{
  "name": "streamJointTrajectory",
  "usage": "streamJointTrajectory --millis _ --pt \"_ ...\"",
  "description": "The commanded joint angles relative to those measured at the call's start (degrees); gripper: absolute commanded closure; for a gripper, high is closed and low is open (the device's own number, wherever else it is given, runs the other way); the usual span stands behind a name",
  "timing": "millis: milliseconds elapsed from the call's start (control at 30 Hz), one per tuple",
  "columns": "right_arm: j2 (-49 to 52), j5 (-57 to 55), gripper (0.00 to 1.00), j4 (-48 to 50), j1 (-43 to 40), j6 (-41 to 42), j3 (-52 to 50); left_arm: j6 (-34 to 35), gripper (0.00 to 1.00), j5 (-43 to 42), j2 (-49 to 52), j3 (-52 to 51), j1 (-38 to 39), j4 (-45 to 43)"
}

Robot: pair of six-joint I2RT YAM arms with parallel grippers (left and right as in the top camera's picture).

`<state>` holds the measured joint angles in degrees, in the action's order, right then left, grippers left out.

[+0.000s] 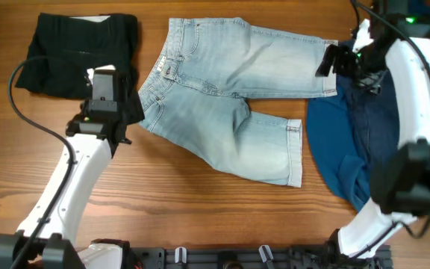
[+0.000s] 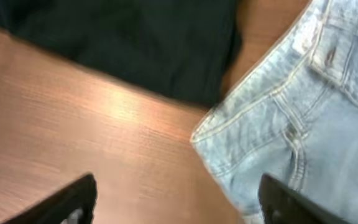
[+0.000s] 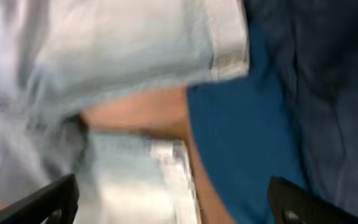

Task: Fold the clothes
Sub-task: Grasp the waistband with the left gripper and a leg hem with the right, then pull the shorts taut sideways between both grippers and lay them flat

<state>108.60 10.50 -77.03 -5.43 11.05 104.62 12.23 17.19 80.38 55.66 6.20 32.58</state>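
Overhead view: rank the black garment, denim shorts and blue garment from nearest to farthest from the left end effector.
1. black garment, upper left, and denim shorts, centre: both right beside the left end effector, too close to call.
2. blue garment, far right.

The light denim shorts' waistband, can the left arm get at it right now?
Probably yes. The left gripper hovers open by the waistband corner, with bare table and the edge of the shorts beneath its fingers; the black garment lies beside the waistband, not over it.
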Motion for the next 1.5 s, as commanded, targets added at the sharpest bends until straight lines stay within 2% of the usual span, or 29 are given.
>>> streamJointTrajectory --millis 0,133,167,267,367,433,667,867,1033,1200,1367,1400,1433,1467 --pt "-6.4 0.4 0.03 -3.3 5.8 -2.7 -4.4 -0.2 0.12 -4.8 -1.7 3.2 -0.9 7.0" --pt "-17.1 -0.5 0.04 -1.2 12.7 3.0 -16.8 0.2 0.14 -9.5 -1.7 3.2 -4.8 12.6" --pt "-21.5 -0.6 0.05 1.2 15.3 5.6 -23.6 0.2 0.15 -9.5 -1.6 3.2 -7.2 11.7" --pt "-27.3 -0.6 0.07 7.0 19.2 10.0 -35.6 -0.3 0.14 -10.8 -0.3 3.2 -9.9 6.7" --pt "-29.7 -1.8 0.11 13.6 23.4 16.4 -47.5 -3.4 0.15 -16.5 3.6 3.2 -10.6 0.5" --pt "-29.5 -7.7 0.13 17.2 28.1 22.4 -53.7 -6.1 0.15 -19.8 8.7 3.2 -10.3 -2.2" --pt "-28.1 -11.7 0.16 24.6 29.7 28.3 -61.6 -10.6 0.16 -21.2 19.6 3.2 -9.7 -5.1" --pt "-26.8 -8.9 0.16 28.3 29.6 28.3 -63.0 -10.6 0.15 -21.6 21.5 3.2 -9.7 -11.3" --pt "-22.6 -6.4 0.16 28.9 29.6 29.0 -63.1 -10.6 0.15 -25.7 25.4 3.2 -9.5 -14.1" --pt "-19.0 -6.4 0.23 31.4 29.6 29.9 -63.1 -10.5 0.21 -26.3 29.1 3.2 -8.8 -16.3" --pt "-16.0 -6.6 0.53 34.1 29.6 31.1 -63.1 -10.5 0.42 -26.8 29.5 3.2 -8.3 -16.4" --pt "-15.6 -6.6 0.62 34.4 29.6 31.1 -63.1 -10.5 0.52 -26.8 29.5 3.2 -8.3 -16.2" --pt "-15.1 -6.7 0.7 34.7 29.6 31.1 -63.1 -10.5 0.68 -26.8 29.5 3.2 -8.3 -15.8" --pt "-14.6 -7.1 0.8 35.0 29.6 31.1 -63.1 -10.5 0.8 -26.8 29.5 3.2 -8.2 -15.2"
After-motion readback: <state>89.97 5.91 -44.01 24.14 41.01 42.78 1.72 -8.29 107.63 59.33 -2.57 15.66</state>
